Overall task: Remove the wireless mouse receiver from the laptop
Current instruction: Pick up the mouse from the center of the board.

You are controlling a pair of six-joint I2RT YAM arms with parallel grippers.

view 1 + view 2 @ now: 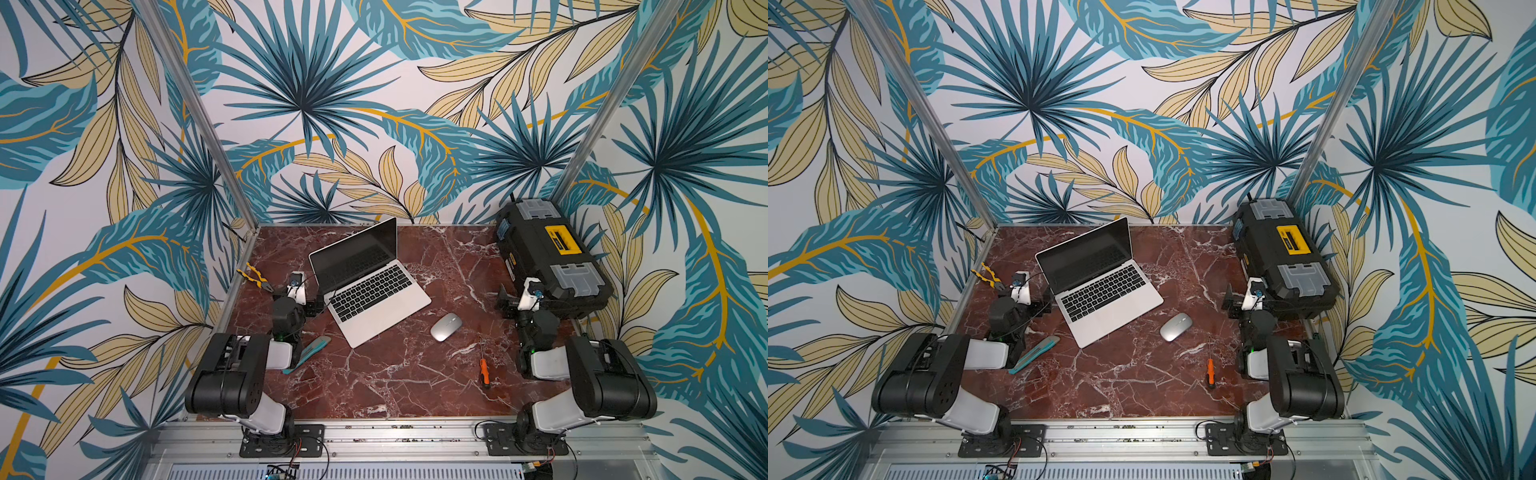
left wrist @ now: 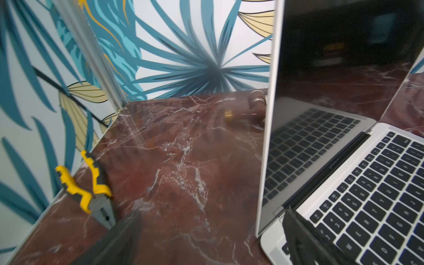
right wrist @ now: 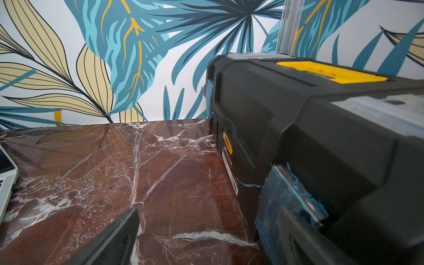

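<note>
1. The laptop (image 1: 374,303) stands open a little toward 11 o'clock from the middle of the table (image 1: 415,386), with its dark screen facing about 5 o'clock. I cannot find the wireless mouse receiver in any view; it is hidden or too small to see.
2. I judge such a receiver to be tiny, light, stiff and smooth, held only by the friction of its port. Only a short stub would offer a hold, so the fingertips should pinch it and pull straight outward, without twisting.
3. The slim laptop may slide on the polished stone, and its screen is fragile. Any bracing is safer on the palm rest.
4. The left gripper (image 1: 313,305) waits at the laptop's 9 o'clock side, jaws spread wide and empty. The right gripper (image 1: 505,303), at 3 o'clock beside the toolbox (image 1: 548,257), is also wide and empty.
5. The table is glossy red-brown marble. The mouse (image 1: 446,327) lies toward 3 o'clock, the screwdriver (image 1: 484,372) at 5, the utility knife (image 1: 309,351) at 8 and the pliers (image 1: 254,277) at 10. Leaf-patterned walls (image 1: 374,83) close the cell.
</note>
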